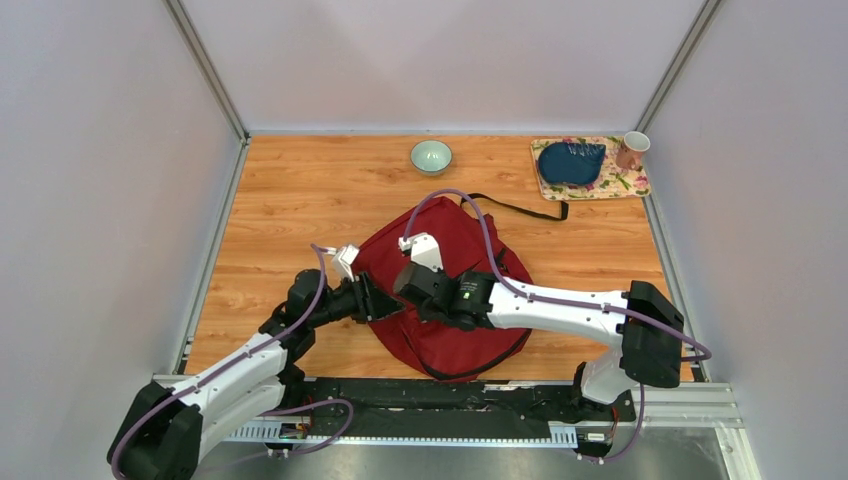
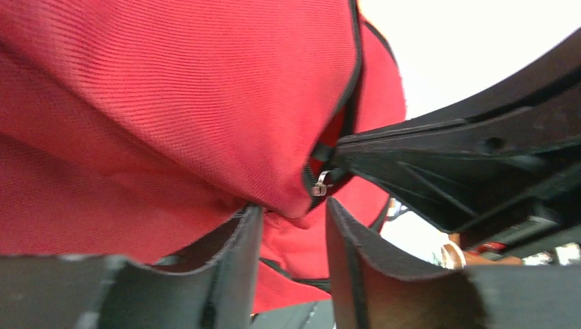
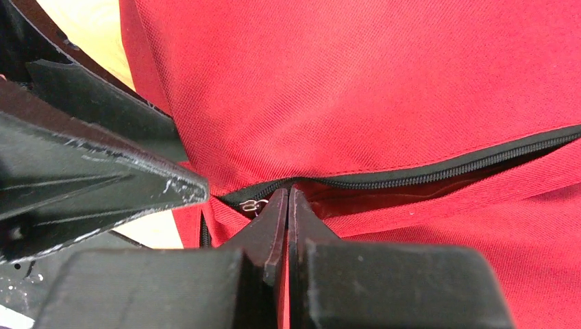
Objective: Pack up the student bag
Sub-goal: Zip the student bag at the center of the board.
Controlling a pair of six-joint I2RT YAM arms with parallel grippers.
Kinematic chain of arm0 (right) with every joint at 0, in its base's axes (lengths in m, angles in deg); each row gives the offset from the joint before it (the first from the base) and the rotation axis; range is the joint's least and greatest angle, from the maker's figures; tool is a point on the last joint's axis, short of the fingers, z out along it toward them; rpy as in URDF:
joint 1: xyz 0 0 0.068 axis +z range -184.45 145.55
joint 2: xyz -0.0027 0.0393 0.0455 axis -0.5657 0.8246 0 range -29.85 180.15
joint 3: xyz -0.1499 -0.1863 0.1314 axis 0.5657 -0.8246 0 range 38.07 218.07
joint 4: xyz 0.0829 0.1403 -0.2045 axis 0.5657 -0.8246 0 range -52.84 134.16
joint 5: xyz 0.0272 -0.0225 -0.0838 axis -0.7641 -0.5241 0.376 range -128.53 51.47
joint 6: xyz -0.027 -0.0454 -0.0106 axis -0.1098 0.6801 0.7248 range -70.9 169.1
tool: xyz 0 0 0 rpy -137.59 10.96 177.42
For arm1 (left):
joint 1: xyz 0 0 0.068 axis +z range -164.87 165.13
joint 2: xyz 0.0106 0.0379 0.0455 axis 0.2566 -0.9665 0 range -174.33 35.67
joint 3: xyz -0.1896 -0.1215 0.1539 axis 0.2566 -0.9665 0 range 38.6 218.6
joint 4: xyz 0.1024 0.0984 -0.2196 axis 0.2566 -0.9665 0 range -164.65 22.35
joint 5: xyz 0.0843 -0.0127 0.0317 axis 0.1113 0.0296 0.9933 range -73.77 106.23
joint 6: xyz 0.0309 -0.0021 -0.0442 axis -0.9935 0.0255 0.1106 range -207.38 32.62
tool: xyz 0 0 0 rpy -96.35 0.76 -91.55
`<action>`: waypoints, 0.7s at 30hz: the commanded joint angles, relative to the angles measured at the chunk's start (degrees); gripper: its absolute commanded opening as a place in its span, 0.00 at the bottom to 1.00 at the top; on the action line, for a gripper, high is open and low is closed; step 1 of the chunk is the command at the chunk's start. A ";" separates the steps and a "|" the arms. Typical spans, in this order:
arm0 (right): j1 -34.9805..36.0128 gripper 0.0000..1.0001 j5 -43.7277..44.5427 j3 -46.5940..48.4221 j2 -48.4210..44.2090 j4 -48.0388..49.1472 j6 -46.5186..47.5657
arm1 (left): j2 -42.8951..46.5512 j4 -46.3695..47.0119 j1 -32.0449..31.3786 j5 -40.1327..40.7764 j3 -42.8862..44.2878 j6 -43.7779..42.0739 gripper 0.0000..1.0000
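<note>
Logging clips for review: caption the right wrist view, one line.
Right gripper shut at the end of the zipper on the student bag, beside the metal pull.

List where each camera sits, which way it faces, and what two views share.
Top external: above and behind the bases, looking down on the table; both arms meet over the student bag.
Left wrist: on the left arm, facing the bag's red fabric; left claw, fingers parted, at bottom; right claw enters from the right.
Right wrist: on the right arm, facing the zipper; its shut fingers at bottom, left claw at left.
Shared: both wrist views show the zipper pull.
</note>
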 commanded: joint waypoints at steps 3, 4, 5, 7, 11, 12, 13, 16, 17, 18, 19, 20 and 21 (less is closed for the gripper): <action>-0.26 0.00 -4.79 -2.22 -2.48 3.27 -0.09 | -0.90 12.31 -0.04 -7.81 -2.00 10.81 0.54; -0.17 0.00 -5.31 -2.40 -2.40 3.53 -0.44 | -1.07 12.93 -0.04 -8.51 -2.26 11.17 0.55; -0.08 0.00 -5.40 -2.57 -2.22 3.71 -1.14 | -1.07 13.02 -0.04 -8.95 -2.44 11.52 0.56; 0.18 0.00 -6.10 -3.01 -2.05 4.14 -1.76 | -1.25 13.11 -0.12 -9.74 -3.14 12.05 0.56; 0.62 0.00 -6.11 -3.81 -1.69 5.20 -3.43 | -1.95 13.81 -0.39 -10.27 -5.07 12.40 0.56; 0.80 0.00 -5.93 -3.98 -1.78 5.20 -4.21 | -2.30 14.16 -0.65 -10.10 -5.60 12.49 0.56; 0.89 0.00 -5.67 -4.50 -1.70 5.38 -4.83 | -3.17 14.68 -1.17 -9.75 -6.30 12.49 0.56; 1.67 0.00 -4.09 -5.47 -2.22 5.73 -6.77 | -5.72 16.09 -2.84 -8.87 -7.36 12.31 0.55; 1.94 0.00 -3.74 -5.74 -2.31 5.90 -7.21 | -6.34 16.70 -3.20 -8.43 -7.62 12.66 0.55; 2.20 0.00 -3.21 -6.18 -2.57 6.17 -7.99 | -7.74 18.45 -3.46 -8.16 -8.06 12.93 0.53; 2.55 0.00 -3.21 -6.88 -2.57 6.69 -8.44 | -8.45 19.51 -3.90 -7.47 -8.24 13.10 0.52; 2.91 0.00 -3.03 -7.23 -2.57 6.78 -9.22 | -9.15 20.48 -3.99 -7.11 -8.50 13.28 0.51; 3.17 0.00 -2.34 -7.67 -2.57 6.96 -9.84 | -10.46 22.14 -4.08 -6.76 -8.85 13.54 0.50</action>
